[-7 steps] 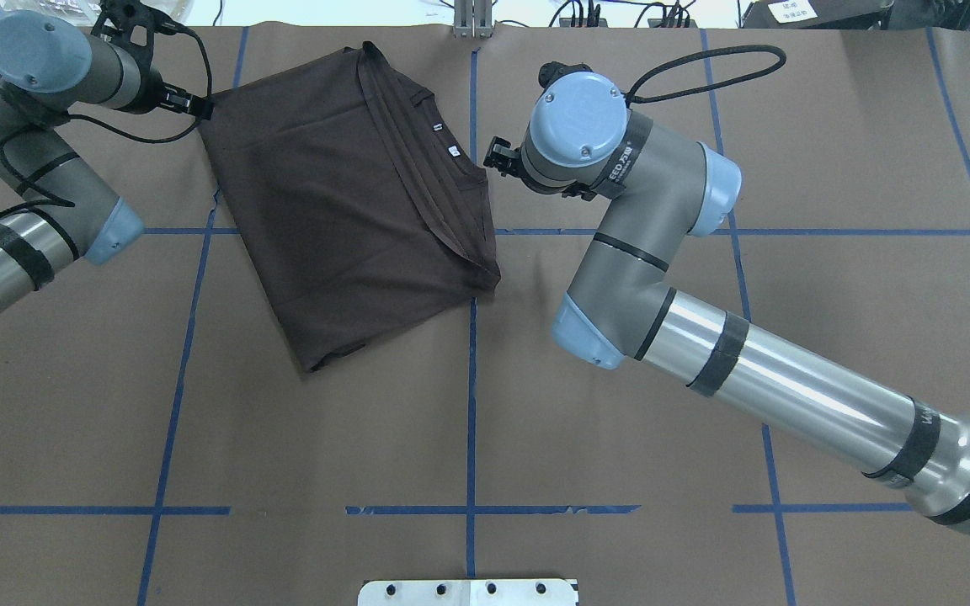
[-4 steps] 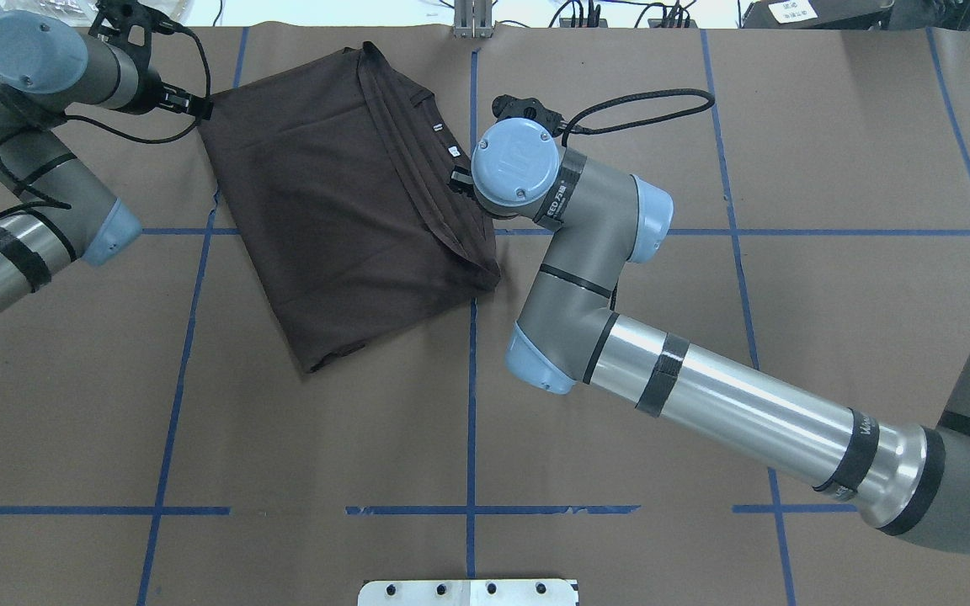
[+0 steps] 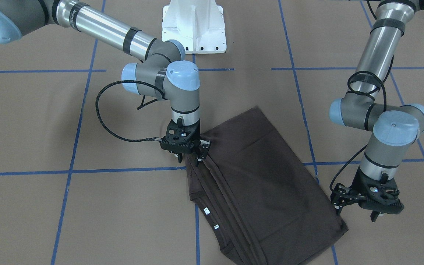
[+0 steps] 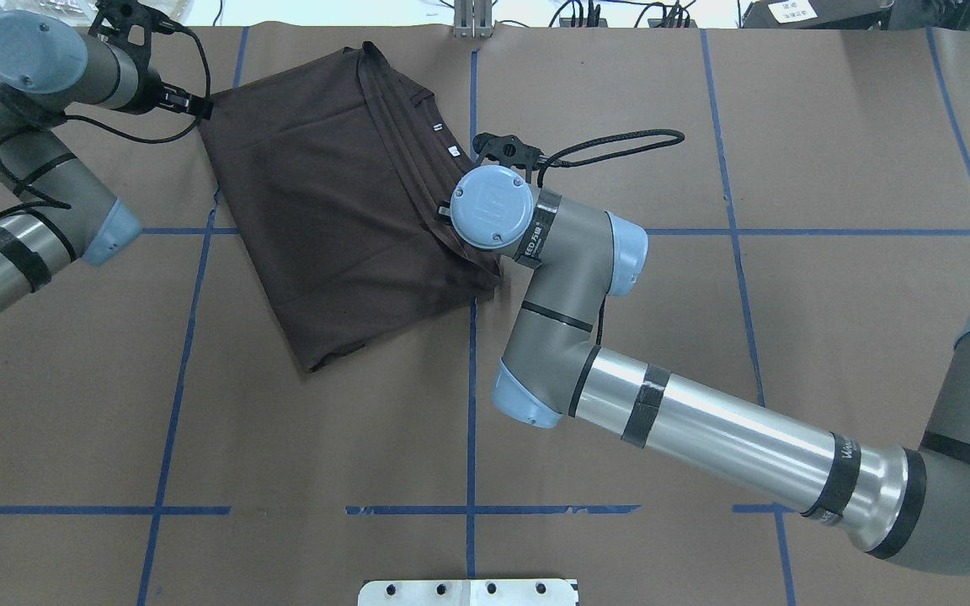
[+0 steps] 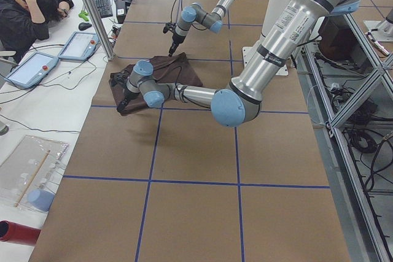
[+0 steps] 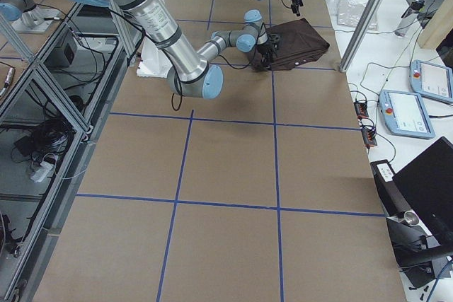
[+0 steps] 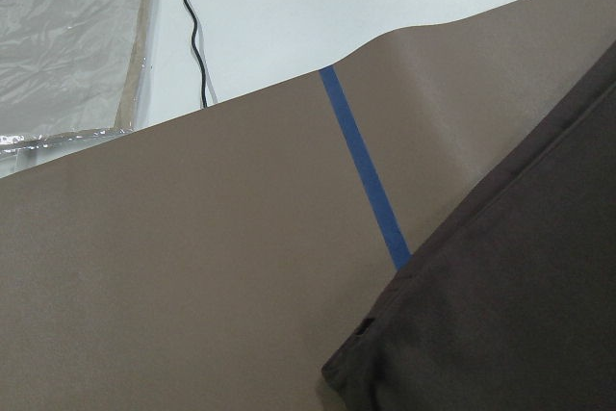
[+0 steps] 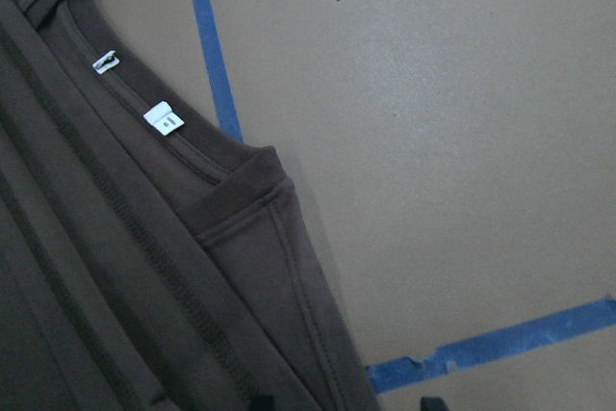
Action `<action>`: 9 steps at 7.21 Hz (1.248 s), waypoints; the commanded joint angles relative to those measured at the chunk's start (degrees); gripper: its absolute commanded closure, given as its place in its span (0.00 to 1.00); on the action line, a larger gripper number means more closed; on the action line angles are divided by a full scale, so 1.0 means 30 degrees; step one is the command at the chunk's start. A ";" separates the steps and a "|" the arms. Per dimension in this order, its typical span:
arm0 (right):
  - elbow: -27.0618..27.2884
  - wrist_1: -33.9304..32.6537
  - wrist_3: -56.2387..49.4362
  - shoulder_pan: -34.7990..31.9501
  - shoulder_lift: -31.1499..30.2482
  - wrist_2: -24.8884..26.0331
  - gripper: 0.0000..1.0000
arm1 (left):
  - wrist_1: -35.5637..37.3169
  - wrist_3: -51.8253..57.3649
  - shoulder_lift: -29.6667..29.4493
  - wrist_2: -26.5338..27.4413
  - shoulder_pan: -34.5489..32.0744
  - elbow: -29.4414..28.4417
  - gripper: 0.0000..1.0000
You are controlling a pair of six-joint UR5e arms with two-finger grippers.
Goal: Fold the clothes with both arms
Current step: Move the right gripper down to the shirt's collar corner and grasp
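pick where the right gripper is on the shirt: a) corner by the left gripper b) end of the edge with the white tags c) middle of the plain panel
b: the right gripper is at the end of the T-shirt edge bearing the white tags.

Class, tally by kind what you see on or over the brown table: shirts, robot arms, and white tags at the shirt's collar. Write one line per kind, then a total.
Shirt: 1
Arms: 2 (left arm, right arm)
Tags: 2
Total: 5
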State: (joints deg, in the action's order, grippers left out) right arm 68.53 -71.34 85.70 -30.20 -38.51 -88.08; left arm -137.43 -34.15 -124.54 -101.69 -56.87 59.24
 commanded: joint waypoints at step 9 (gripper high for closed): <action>-0.0137 -0.0039 -0.0060 0.0427 -0.0084 0.0267 1.00 | 0.0019 -0.0014 0.0059 0.0000 0.0000 0.0000 0.00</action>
State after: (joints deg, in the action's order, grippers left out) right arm 68.11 -71.39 85.55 -28.97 -38.79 -87.27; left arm -137.37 -34.19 -124.37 -101.69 -56.87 59.24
